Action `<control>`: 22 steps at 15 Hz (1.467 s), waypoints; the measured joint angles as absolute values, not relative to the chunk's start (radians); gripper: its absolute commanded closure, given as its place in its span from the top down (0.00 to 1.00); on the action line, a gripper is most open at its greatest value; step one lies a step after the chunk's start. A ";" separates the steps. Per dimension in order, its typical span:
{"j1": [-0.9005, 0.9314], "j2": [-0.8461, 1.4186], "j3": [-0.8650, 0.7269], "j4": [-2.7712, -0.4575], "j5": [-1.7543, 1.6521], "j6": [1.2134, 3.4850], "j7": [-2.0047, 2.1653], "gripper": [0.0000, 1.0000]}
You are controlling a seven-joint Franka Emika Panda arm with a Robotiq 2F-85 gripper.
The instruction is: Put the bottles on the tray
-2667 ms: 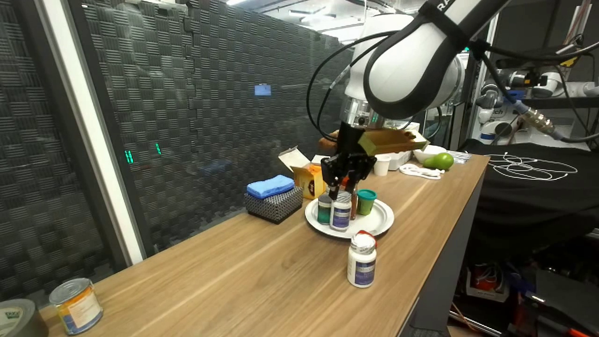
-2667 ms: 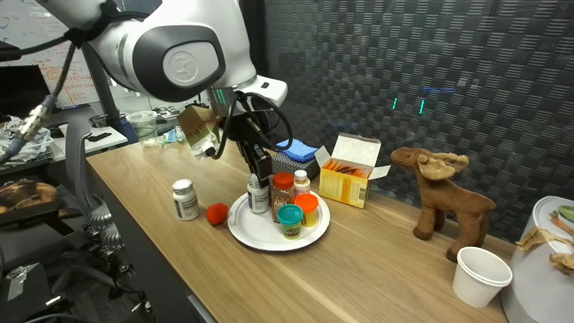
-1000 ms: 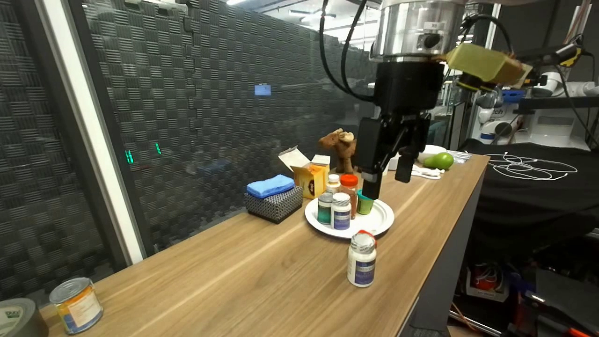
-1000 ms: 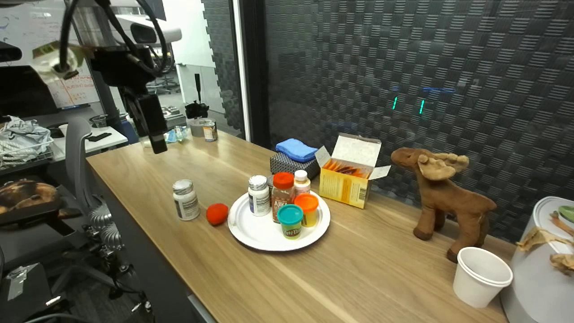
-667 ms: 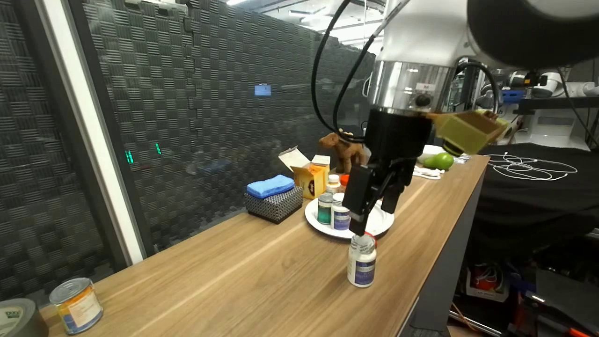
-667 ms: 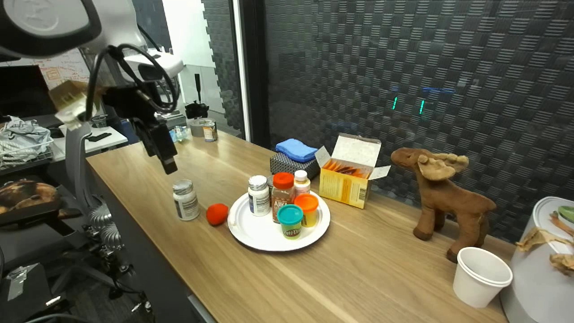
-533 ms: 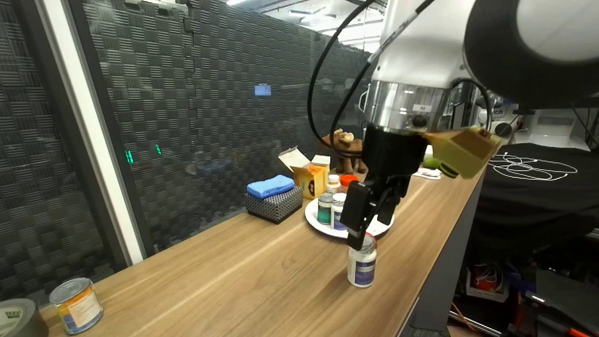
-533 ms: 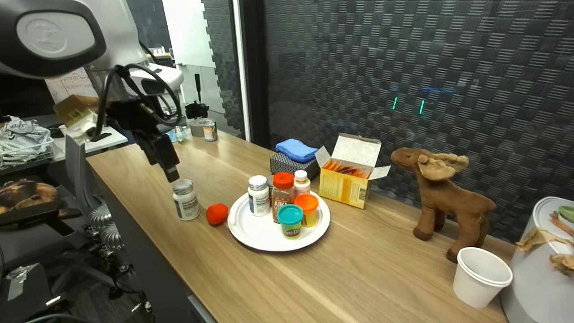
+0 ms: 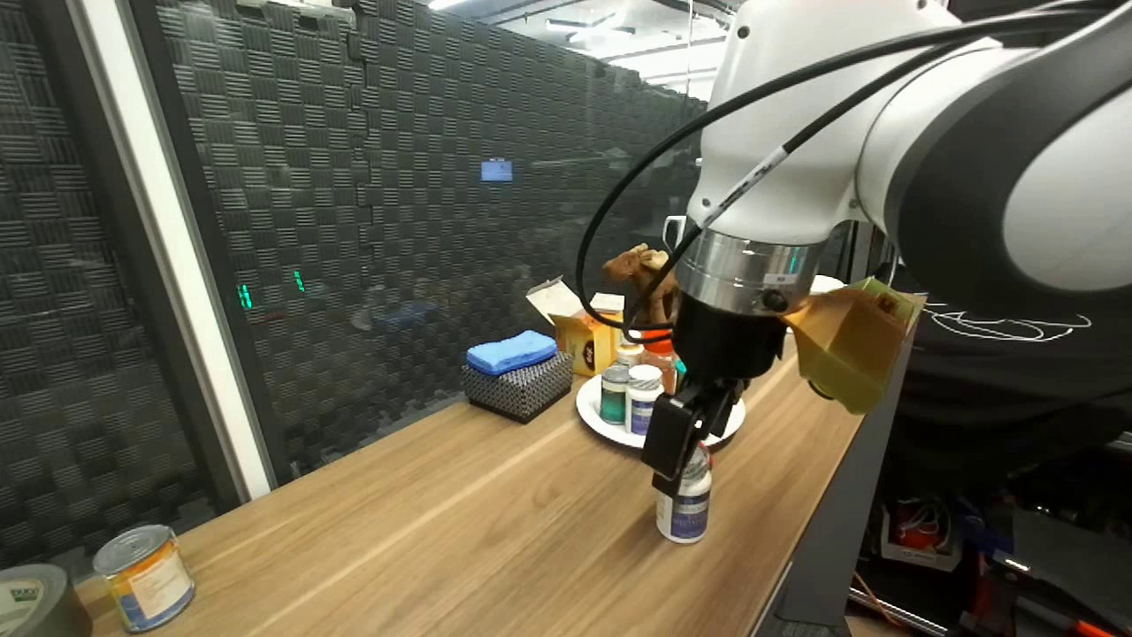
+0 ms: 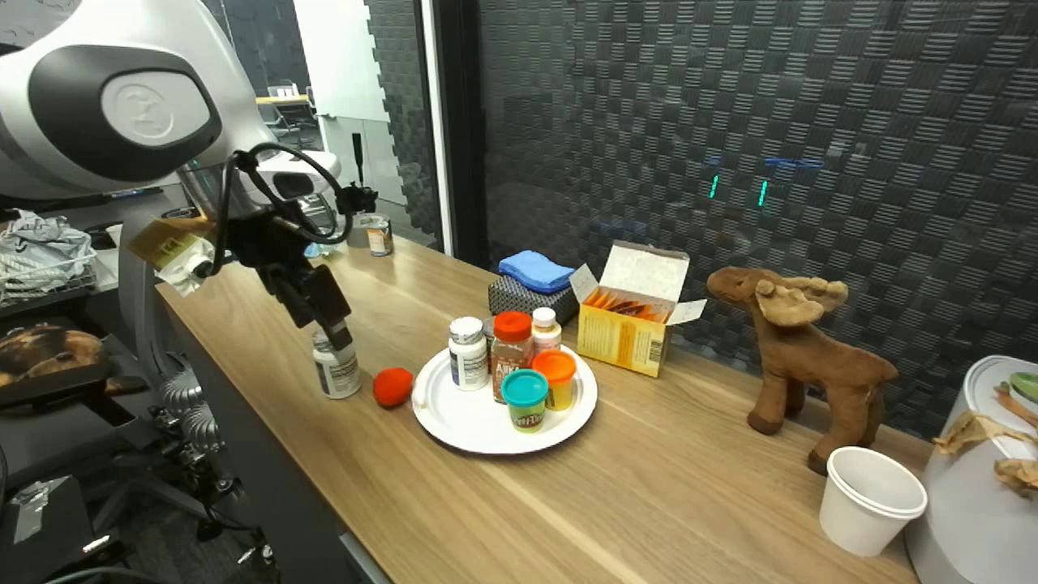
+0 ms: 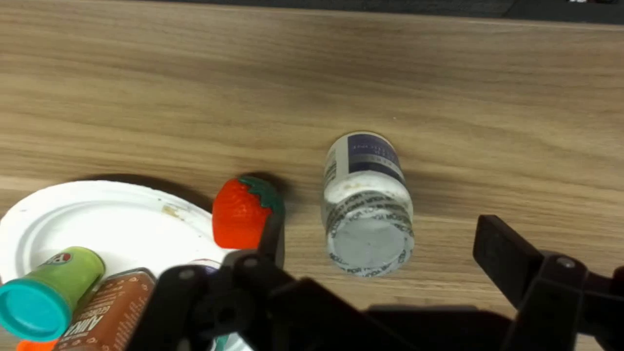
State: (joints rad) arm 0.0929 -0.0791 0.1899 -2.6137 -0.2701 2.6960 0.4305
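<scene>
Your gripper (image 11: 382, 239) is released and spread wide, framing a seal-wrapped white pill bottle (image 11: 369, 200) in the wrist view. That bottle stands upright on the wood-grain tabletop (image 11: 146, 112), near a toy strawberry (image 11: 241, 214). Just past it, your white plate (image 11: 126, 224) carries a second pill bottle (image 10: 469, 358), a red-capped AJIKA bottle (image 10: 510, 357) and a teal-lidded Play-Doh tub (image 10: 525, 401). Well beyond stands a plush moose (image 10: 811, 357).

Our wood-grained table (image 10: 689, 503) before us, a dark textured wall (image 9: 424, 177) along it, a white post (image 9: 172, 248), bright ceiling (image 9: 676, 60) beyond, a grey chair (image 10: 136, 324) nearby
</scene>
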 measured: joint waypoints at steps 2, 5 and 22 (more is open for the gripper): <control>0.087 -0.075 0.188 -2.611 -0.302 2.698 0.456 0.75; 0.087 -0.065 0.186 -2.607 -0.306 2.698 0.461 0.59; 0.055 -0.156 0.103 -2.555 -0.184 2.639 0.382 0.20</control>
